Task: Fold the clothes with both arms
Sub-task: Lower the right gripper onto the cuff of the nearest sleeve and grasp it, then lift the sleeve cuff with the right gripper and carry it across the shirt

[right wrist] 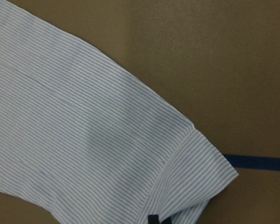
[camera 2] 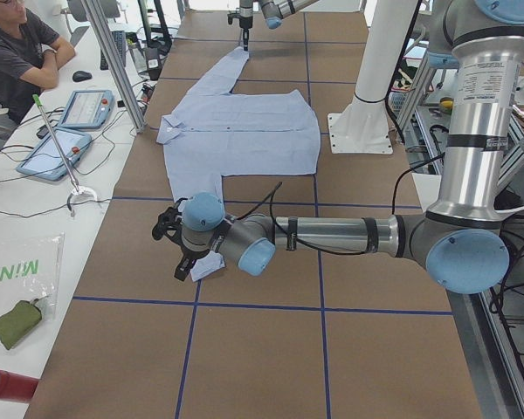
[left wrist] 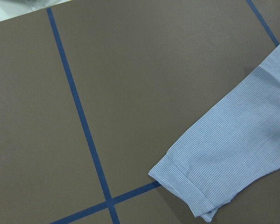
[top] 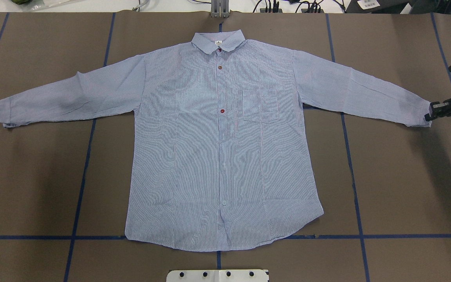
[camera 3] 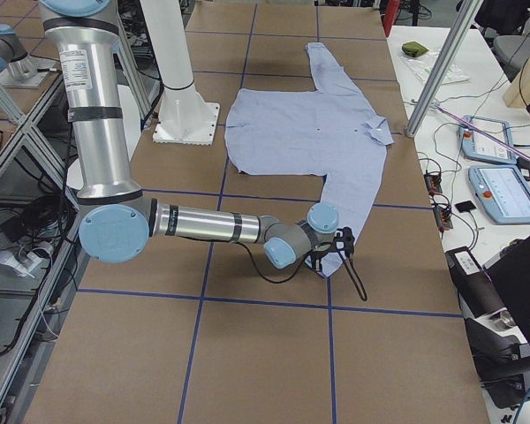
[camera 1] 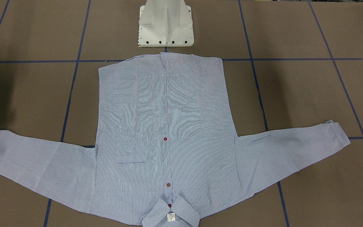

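Note:
The light blue striped shirt [top: 221, 137] lies flat and face up on the brown table, sleeves spread wide and collar away from the robot. My right gripper [top: 430, 112] is low at the end of the right-hand sleeve in the overhead view. It looks shut on that cuff [right wrist: 196, 163]; one dark fingertip [right wrist: 152, 219] shows on the cloth. My left gripper [camera 2: 170, 249] shows only in the exterior left view, high above the other cuff [left wrist: 186, 186]. I cannot tell whether it is open or shut.
The white pedestal base [camera 1: 165, 25] stands just behind the shirt's hem. Blue tape lines [top: 80, 176] cross the table. An operator [camera 2: 17, 52] sits at a side bench with tablets [camera 2: 87, 109] and cables.

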`<action>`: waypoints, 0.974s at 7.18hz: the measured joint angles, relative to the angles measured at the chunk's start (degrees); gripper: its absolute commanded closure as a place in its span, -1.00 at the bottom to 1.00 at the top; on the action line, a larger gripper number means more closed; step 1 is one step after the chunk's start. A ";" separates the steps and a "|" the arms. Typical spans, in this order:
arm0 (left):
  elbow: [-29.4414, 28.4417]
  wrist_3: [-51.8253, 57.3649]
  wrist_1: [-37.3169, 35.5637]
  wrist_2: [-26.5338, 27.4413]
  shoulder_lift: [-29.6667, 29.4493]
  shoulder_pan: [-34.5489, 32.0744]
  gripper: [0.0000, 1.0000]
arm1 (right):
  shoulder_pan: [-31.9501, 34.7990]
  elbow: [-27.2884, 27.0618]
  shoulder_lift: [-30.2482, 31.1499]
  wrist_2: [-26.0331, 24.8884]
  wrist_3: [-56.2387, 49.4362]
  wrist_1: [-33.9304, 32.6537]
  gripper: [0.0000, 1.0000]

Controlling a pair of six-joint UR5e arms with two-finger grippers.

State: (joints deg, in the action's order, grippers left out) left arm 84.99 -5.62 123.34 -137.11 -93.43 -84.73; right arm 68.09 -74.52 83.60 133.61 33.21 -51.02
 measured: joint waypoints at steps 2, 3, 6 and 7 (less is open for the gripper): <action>0.06 0.00 0.05 0.00 -0.03 0.00 -0.99 | 1.61 -3.90 0.07 1.12 0.31 -0.02 1.00; 0.07 0.00 0.04 0.00 -0.06 0.00 -0.98 | 2.36 -6.75 -0.04 2.75 0.34 -0.05 1.00; 0.09 0.07 0.05 -0.02 -0.15 -0.02 -0.98 | 4.23 -11.65 -8.01 11.82 2.36 -4.85 1.00; 0.17 0.10 0.06 -0.23 -0.03 -0.11 -0.98 | 4.03 -12.50 -12.33 14.11 5.35 -7.95 1.00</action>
State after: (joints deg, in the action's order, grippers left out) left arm 85.16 -5.52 123.40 -137.34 -93.46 -84.84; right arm 72.12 -87.03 71.26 147.71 38.56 -58.97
